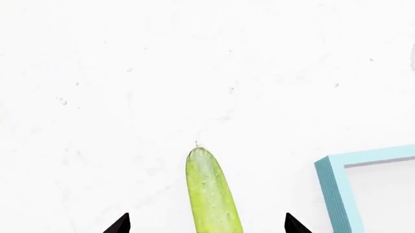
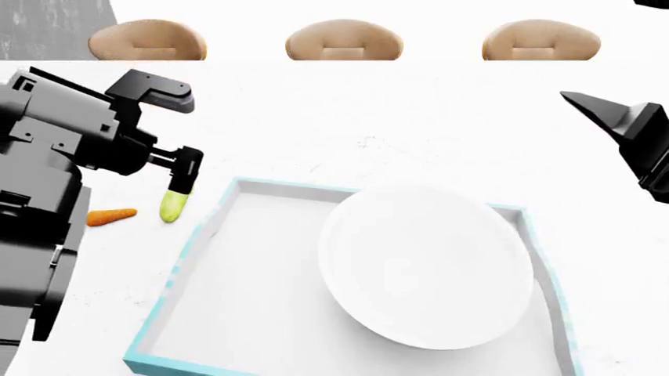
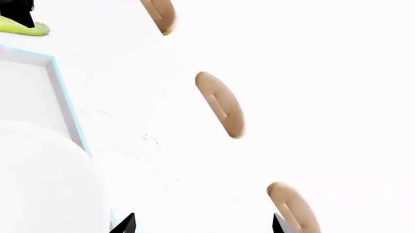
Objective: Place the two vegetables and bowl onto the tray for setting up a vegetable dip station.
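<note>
White tabletop (image 2: 418,125) fills the head view, faint specks on it; three tan chair backs (image 2: 340,41) line the far edge at 12 o'clock. Carrot (image 2: 110,217) lies on the table at roughly 9 o'clock, small and orange, partly hidden behind the left arm, well outside the tray. Cucumber (image 2: 174,206) sits just beside the carrot on its 3 o'clock side, pale yellow-green, between the carrot and the tray's near-left wall, not inside the tray. Left gripper (image 1: 206,224) is over the cucumber: in the left wrist view both black fingertips (image 1: 120,224) stand apart, one on each side of the cucumber (image 1: 211,194), clear gaps to either tip, so no clamp. Tray (image 2: 178,301), light blue walls and white inside, occupies the centre to 6 o'clock; its corner (image 1: 334,191) shows in the left wrist view near the cucumber. Bowl (image 2: 428,262), glossy white, rests inside the tray toward its 3 o'clock side. Right gripper (image 3: 202,224) is raised at 2 o'clock over bare table, tips apart, holding nothing.
</note>
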{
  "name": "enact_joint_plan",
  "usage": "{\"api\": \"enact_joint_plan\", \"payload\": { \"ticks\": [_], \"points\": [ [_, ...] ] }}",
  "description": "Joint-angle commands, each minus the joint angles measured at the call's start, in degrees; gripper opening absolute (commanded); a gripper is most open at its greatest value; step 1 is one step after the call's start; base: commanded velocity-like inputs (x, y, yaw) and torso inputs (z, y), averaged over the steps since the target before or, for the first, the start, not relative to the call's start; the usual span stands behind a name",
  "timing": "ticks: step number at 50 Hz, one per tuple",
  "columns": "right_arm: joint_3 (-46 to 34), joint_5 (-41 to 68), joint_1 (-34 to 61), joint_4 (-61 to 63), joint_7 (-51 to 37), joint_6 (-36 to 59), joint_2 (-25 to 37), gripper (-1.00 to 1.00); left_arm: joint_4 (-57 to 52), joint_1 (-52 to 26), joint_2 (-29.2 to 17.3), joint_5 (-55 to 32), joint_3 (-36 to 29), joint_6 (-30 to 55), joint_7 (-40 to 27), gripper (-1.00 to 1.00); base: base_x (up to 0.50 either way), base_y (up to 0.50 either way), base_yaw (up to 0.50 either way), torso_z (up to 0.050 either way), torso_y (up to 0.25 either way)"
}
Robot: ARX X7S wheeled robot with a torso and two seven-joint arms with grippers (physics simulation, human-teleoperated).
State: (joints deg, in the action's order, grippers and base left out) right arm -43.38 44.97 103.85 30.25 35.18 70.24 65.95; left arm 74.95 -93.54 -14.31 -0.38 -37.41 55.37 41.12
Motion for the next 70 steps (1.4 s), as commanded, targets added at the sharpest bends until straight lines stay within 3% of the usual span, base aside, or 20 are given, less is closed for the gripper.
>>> {"api": "enact_joint_plan", "payload": {
  "ticks": [1,70],
  "points": [
    [0.43,0.26,-0.13,0.35,-0.34,0.15,0.58,1.0,0.03,1.56,-0.1,0.13,1.16,-0.52,-0.73,1.0,0.0,0.0,0.0,0.0,0.0],
    [-0.52,-0.57,2.61,0.13,-0.36,2.75,-1.98,1.0,0.03,6.67,-2.45,0.2,7.47,-2.54,-7.91,1.0,0.0,0.0,0.0,0.0,0.0]
  ]
}}
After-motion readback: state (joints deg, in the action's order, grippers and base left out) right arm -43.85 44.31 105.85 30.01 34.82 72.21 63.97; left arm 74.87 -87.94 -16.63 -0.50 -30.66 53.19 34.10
